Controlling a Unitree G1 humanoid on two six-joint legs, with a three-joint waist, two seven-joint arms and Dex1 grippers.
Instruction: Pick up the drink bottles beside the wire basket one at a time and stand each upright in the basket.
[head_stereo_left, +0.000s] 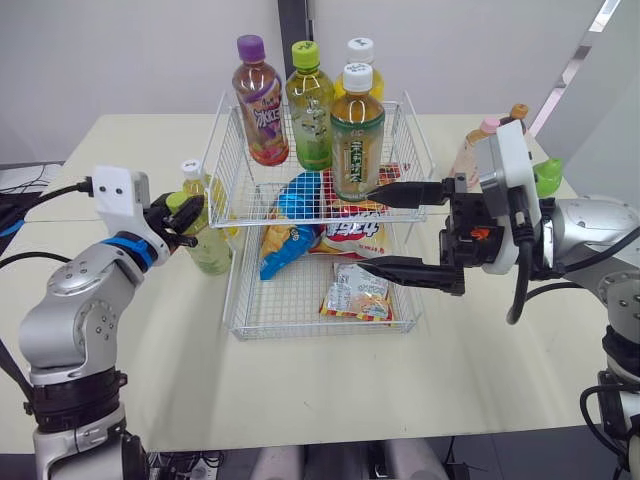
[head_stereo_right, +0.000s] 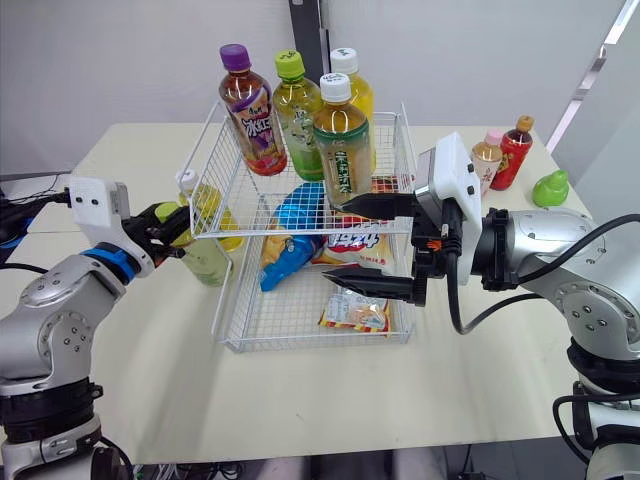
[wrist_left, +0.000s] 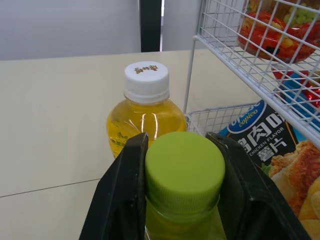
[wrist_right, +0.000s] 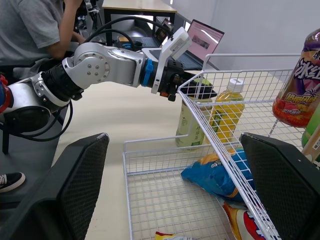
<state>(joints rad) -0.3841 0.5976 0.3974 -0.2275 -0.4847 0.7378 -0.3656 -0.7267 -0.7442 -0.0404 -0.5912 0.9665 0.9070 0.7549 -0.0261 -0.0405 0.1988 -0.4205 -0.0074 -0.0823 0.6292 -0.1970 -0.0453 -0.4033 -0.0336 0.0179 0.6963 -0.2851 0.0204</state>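
At the left of the head-camera frame, the left gripper (head_stereo_left: 183, 218) pinched the neck of a lime-capped bottle (wrist_left: 184, 167) just under its cap, a black finger (wrist_left: 122, 200) pressed against each side; the bottle stood upright just outside the left wall of the wire basket (head_stereo_left: 262, 205), on the cream table (head_stereo_left: 130, 140); directly behind it stood a yellow bottle with a white cap (wrist_left: 146, 107), also outside the mesh; at the right of the frame the right gripper (head_stereo_left: 367, 228) hung with its fingers spread wide and nothing between them, pointing in at the basket's right front corner; in the upper tier, at the top centre, a purple-capped bottle (head_stereo_left: 261, 110), a pale green bottle (head_stereo_left: 311, 115), a white-capped tea bottle (head_stereo_left: 357, 135) and a second yellow bottle (head_stereo_left: 362, 55) behind it all stood upright; snack packets (head_stereo_left: 285, 235) lay in the lower tier; at the far right, a pink-capped bottle (head_stereo_right: 488, 155) and a red bottle (head_stereo_right: 512, 152) waited close together on the table.
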